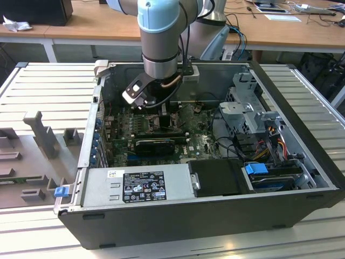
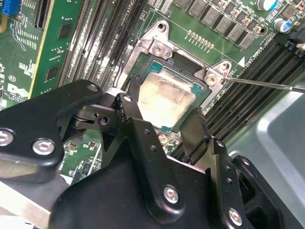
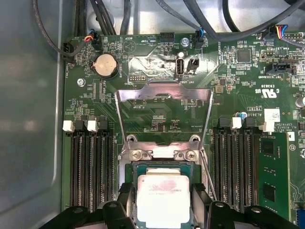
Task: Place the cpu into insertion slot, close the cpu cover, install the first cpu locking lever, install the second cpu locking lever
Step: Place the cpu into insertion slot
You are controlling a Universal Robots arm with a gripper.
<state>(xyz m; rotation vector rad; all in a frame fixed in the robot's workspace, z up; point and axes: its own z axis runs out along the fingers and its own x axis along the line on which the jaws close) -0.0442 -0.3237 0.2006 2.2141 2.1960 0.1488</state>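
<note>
In both wrist views the cpu [image 3: 164, 200] [image 2: 167, 98], a small square chip with a pale silver top, sits between my two black fingers [image 3: 127, 202]. My gripper [image 3: 164, 205] [image 2: 164, 109] is open around it. The chip is directly over the insertion slot [image 3: 135, 168] [image 2: 183, 67], whose dark rim shows around it; I cannot tell whether it is fully seated. The cpu cover [image 3: 164, 94], a thin silver frame, is flipped back and lies open against the board. A thin locking lever [image 2: 267, 85] [image 3: 208, 176] stands free beside the socket. In the exterior view the arm [image 1: 159, 43] reaches down into the computer case.
Long black memory slots [image 3: 90, 167] [image 3: 233, 167] flank the socket on both sides. Cables [image 3: 143, 19] run along the board's edge. In the exterior view a power supply [image 1: 135, 186], a grey drive cage [image 1: 245, 110] and the case walls [image 1: 302, 124] surround the motherboard.
</note>
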